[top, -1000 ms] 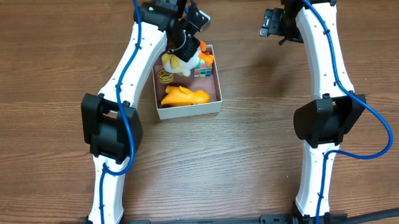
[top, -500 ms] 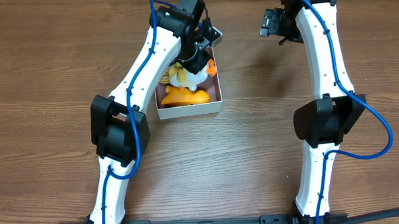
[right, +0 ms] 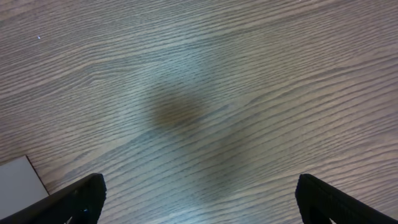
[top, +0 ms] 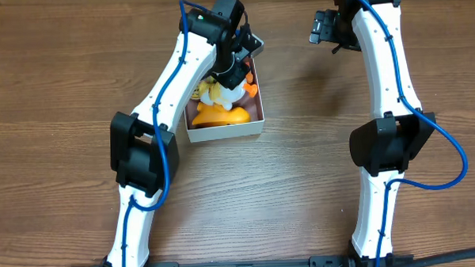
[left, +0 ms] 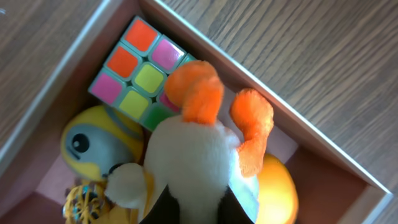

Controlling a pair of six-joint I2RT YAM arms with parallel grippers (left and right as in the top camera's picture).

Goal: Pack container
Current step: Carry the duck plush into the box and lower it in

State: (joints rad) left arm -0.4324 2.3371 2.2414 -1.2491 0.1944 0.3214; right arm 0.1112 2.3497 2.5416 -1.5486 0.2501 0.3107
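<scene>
The container (top: 225, 132) is a white-walled box with a pink-brown inside (left: 329, 186), at the table's back centre. It holds a colour cube (left: 140, 71), a yellow round toy with a grey face (left: 93, 143) and an orange toy (top: 217, 115). My left gripper (top: 234, 73) is over the box's far right part. In the left wrist view its fingers (left: 193, 211) are shut on a white plush toy with orange feet (left: 193, 155), held low among the other toys. My right gripper (top: 322, 27) is open and empty over bare wood (right: 199, 199), to the right of the box.
A yellow stringy item (left: 84, 202) lies in the box beside the yellow toy. A white corner (right: 18, 180) shows at the lower left of the right wrist view. Wood-grain table surface surrounds the box on all sides.
My left arm moved towards the box's front and further over the box, carrying the plush toy down among the toys. It is still moving. The right arm stayed still.
</scene>
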